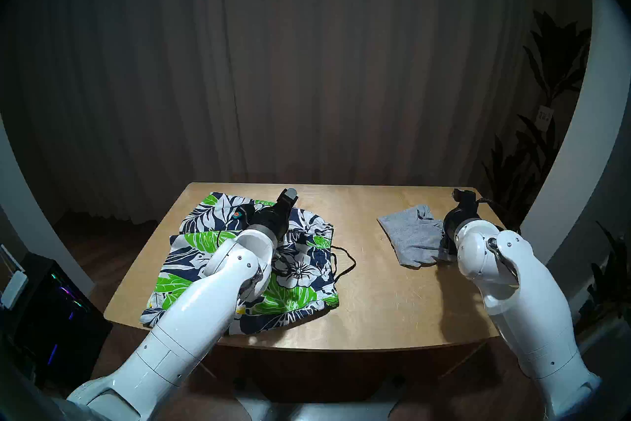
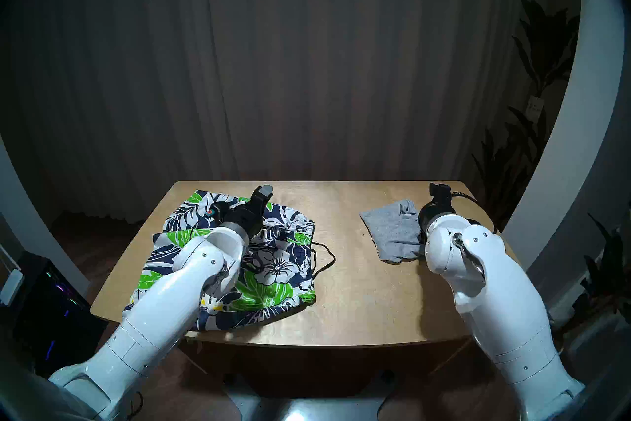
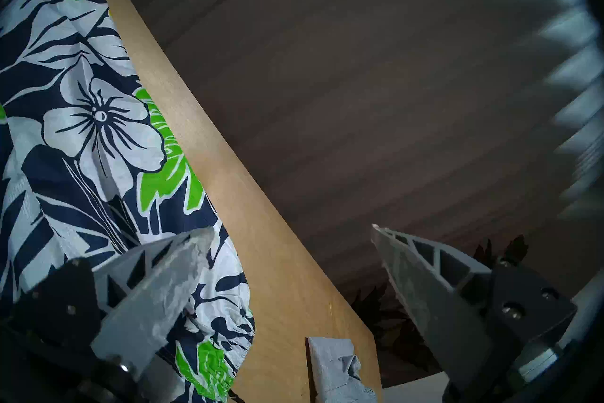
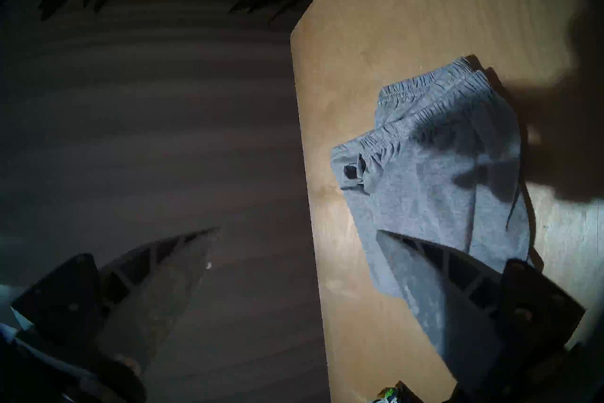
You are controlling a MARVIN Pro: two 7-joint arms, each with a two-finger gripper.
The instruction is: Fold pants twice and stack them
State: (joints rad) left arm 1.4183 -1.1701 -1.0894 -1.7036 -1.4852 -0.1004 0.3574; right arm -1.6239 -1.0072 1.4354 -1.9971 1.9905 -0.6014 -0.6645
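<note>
on the wooden table (image 1: 375, 290) before dark curtains (image 1: 307, 68), both arms' fingers (image 3: 157, 294) apart

A light wooden table (image 1: 375, 290) sits in the lower middle of the frame. On its left half lie the floral shorts (image 1: 300, 273), spread out (dark drawstring (image 1: 345, 259) trailing onto bare wood); upper right, well apart, lie the grey shorts (image 1: 409, 235).

Bare table (image 1: 368, 276) between floral shorts (image 1: 300, 270) and grey shorts (image 1: 409, 235) (drawstring (image 1: 345, 261) intruding) — passable.
</note>
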